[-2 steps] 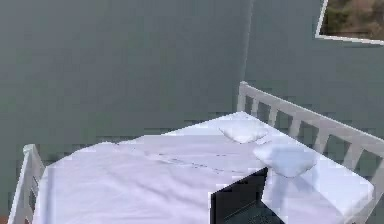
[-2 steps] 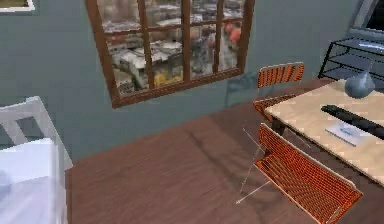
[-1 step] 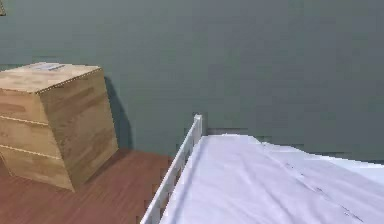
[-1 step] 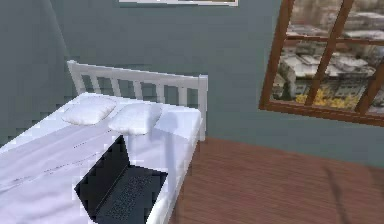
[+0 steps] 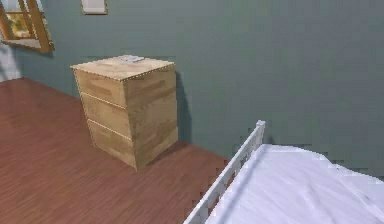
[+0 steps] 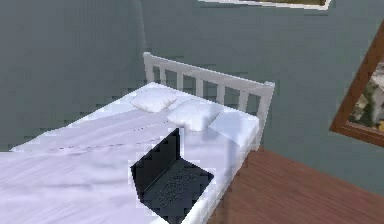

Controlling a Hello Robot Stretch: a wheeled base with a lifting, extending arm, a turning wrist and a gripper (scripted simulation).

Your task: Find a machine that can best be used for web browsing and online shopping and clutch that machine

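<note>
The bed (image 6: 70,165) is covered in smooth white cloth, faintly creased, and its slatted headboard (image 6: 210,88) looks like white-painted wood. On the bed, the open laptop (image 6: 172,182) is dark and matt. Beside the bed, the floor (image 5: 45,165) is reddish wooden planking with a slight sheen. Near the bed, the chest of drawers (image 5: 125,110) is pale, matt, grainy wood.

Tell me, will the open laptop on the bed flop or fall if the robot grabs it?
The laptop looks thin and stiff, so it probably won't flop. Its lid stands open, so grabbing the screen might swing the hinge. It lies on the soft bed near the edge, so a push could slide it off.
</note>
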